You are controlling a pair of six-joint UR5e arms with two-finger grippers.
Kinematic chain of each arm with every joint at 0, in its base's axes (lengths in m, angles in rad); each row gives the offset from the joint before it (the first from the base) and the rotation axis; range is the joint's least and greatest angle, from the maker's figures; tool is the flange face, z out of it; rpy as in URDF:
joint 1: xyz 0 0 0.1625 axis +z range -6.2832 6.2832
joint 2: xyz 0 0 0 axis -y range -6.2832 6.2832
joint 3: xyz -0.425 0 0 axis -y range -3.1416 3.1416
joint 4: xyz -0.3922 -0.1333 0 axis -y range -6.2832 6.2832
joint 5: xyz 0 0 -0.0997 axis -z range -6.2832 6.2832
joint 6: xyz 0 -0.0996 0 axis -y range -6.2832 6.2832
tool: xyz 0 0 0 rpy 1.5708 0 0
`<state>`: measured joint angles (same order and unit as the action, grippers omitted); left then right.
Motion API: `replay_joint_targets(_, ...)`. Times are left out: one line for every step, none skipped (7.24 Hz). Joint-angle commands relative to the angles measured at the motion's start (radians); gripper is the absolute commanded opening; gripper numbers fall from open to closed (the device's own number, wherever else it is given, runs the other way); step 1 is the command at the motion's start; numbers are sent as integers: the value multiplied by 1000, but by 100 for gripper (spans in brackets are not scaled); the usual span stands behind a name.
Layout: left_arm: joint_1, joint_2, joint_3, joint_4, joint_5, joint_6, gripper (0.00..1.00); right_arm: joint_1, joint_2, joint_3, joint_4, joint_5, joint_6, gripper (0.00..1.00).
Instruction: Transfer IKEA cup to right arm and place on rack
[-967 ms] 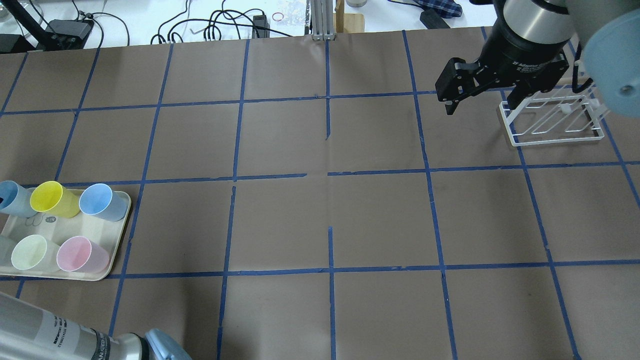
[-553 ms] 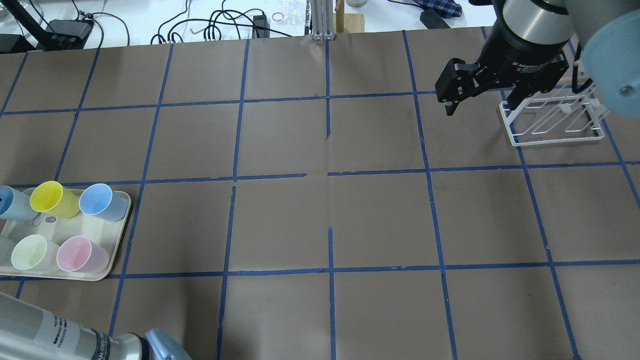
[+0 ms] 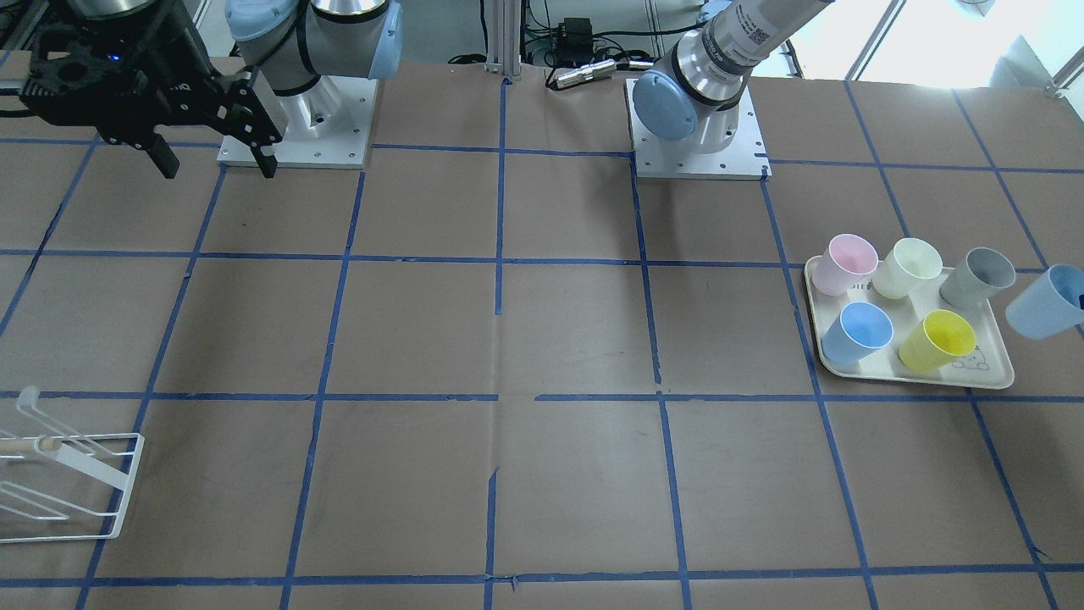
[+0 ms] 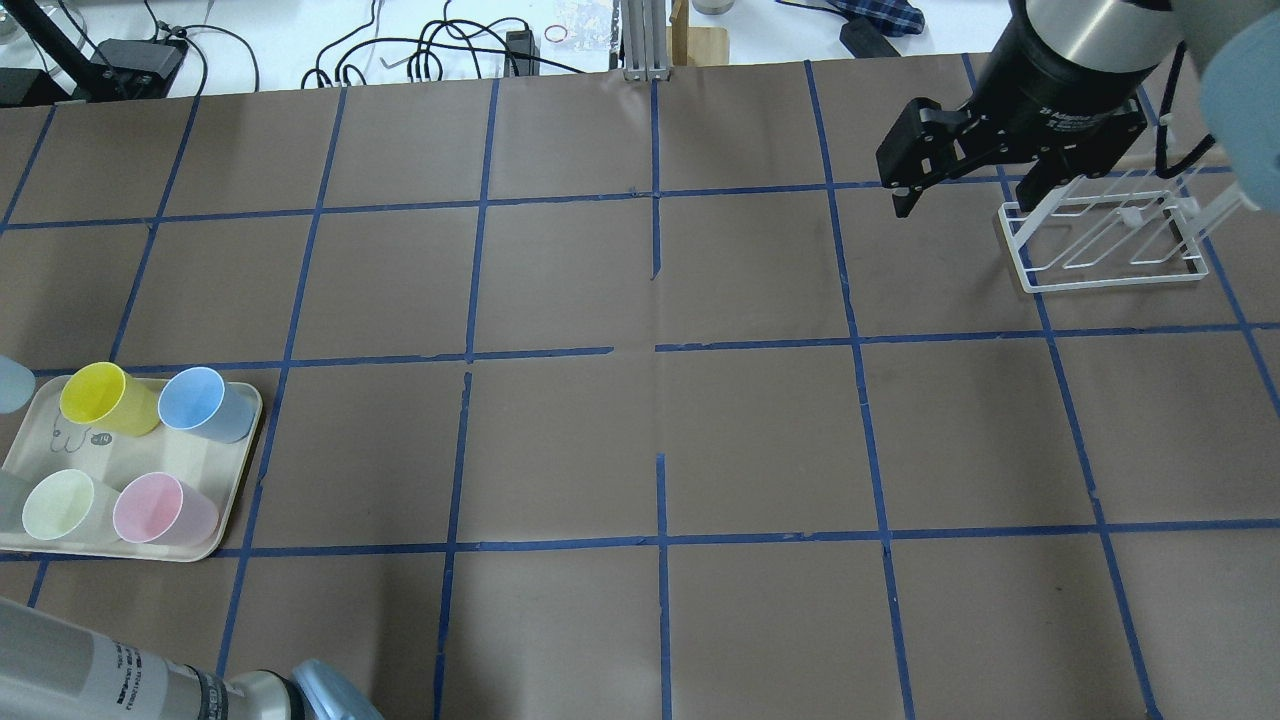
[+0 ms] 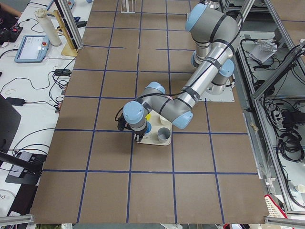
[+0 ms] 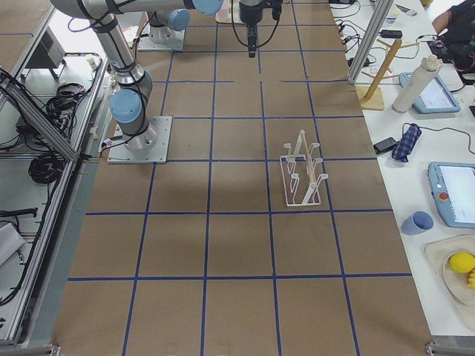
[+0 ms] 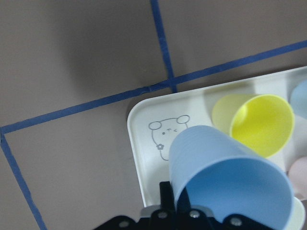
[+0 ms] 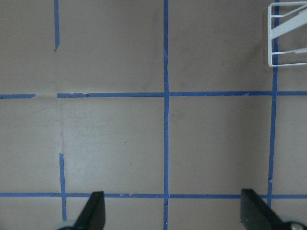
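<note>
At the far left of the brown tabletop [image 4: 560, 440], which is gridded with blue tape, the left gripper [image 7: 171, 200] holds the IKEA cup [image 7: 225, 177], a pale sky-blue tumbler. Its jaws are clamped on the cup's wall near the rim. The cup is tilted, with its open mouth turned toward the gripper.

Seen from across the table, the cup sits just off the outer end of a cream tray [image 3: 923, 375], apart from it. From overhead only a sliver of it shows at the left edge.

Five other cups stand on the tray. A yellow cup [image 4: 100, 398] and a deeper blue cup [image 4: 205, 403] are in the row farther from the robot. A pale green cup [image 4: 58, 503] and a pink cup [image 4: 160, 508] are in the nearer row, with a grey cup [image 3: 978, 275] at that row's outer end. A small bear drawing is printed on the tray's bare corner beside the yellow cup.

Toward the far right, the right arm [image 4: 1085, 40] reaches down, and the right gripper [image 4: 965, 195] hangs above the tabletop with its jaws spread wide apart.

Just to its right on the tabletop sits the rack [image 4: 1110, 283], a low white wire frame with slanted prongs and a light wooden dowel. In the overhead view one jaw overlaps the rack's left end. The right wrist camera shows the rack's corner off to one side of the jaws.
</note>
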<state>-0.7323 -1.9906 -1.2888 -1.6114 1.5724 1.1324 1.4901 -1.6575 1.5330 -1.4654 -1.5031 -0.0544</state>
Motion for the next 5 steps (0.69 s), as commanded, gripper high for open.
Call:
replay_joint_targets(-144, 91, 74, -253, -30, -157, 0, -95, -15, -30, 161, 111, -39, 100)
replay_joint_targets(-206, 137, 51, -347, -120, -218, 0, -135, -13, -27, 253, 198, -41, 100)
replay_joint_targets(-270, 172, 7, -414, -206, -288, 0, -157, -15, -24, 352, 327, -48, 100)
replay_joint_targets(-348, 209, -65, -423, -301, -301, 0, -157, -16, -19, 466, 434, -47, 100)
replay_joint_targets(-419, 245, -143, -458, -337, -299, 0, -154, -15, -17, 505, 517, -47, 100)
